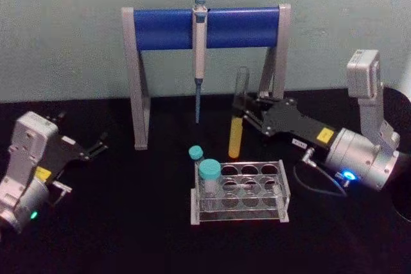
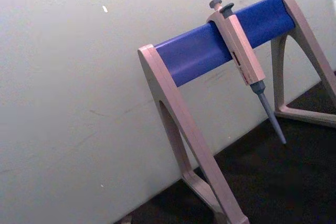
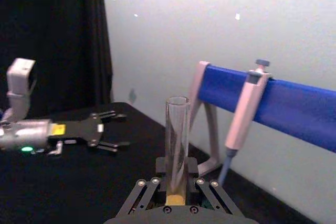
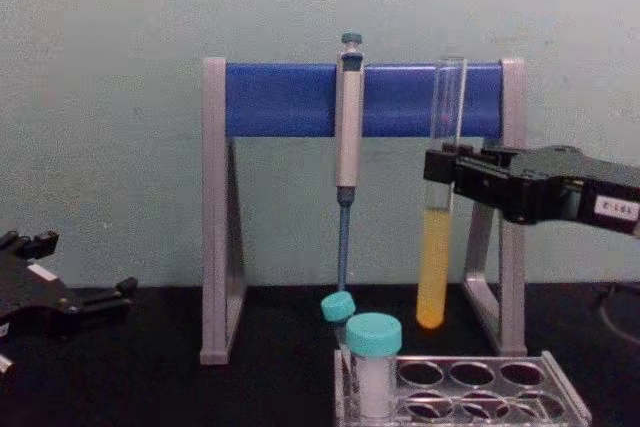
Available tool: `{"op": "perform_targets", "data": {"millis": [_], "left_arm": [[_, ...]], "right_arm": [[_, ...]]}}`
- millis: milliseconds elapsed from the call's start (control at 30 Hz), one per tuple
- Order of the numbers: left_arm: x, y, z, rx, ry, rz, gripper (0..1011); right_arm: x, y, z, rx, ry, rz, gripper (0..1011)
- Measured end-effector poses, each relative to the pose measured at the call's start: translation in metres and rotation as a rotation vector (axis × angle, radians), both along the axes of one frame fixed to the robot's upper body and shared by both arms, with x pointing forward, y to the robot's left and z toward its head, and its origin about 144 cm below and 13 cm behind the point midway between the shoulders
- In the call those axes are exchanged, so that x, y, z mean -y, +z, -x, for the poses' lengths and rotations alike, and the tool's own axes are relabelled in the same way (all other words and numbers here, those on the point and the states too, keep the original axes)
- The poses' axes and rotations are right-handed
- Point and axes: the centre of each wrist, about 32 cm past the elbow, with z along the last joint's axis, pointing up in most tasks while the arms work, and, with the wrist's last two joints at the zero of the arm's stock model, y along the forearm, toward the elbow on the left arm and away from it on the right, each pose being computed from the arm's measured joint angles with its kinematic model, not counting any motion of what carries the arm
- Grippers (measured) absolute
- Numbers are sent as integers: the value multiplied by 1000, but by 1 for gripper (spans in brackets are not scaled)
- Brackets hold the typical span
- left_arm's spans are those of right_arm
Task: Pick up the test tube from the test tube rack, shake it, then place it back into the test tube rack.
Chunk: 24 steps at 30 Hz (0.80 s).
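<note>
head: high, downward | chest: low, level | wrists: near | 4 share stand (image 1: 167, 29)

A laboratory, by the look: upper centre a grey pipette (image 1: 200, 43) hangs on a blue-barred stand (image 1: 164, 28), a test tube (image 1: 236, 134) of yellow liquid beside it, and lower centre a clear test tube rack (image 1: 283, 184) holds teal-capped vials (image 1: 209, 171).

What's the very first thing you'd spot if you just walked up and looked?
The tall test tube of yellow liquid, held upright by the right gripper above the clear rack in the middle. Behind it is a grey stand with a bright blue bar, a pipette hanging from it. The left gripper sits open, far left.
</note>
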Motion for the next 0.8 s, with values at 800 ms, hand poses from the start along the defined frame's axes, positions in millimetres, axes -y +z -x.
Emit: {"op": "perform_targets", "data": {"millis": [800], "left_arm": [[0, 0, 0, 0, 0, 0, 1010]], "right_arm": [[19, 1, -4, 15, -89, 4, 221]]}}
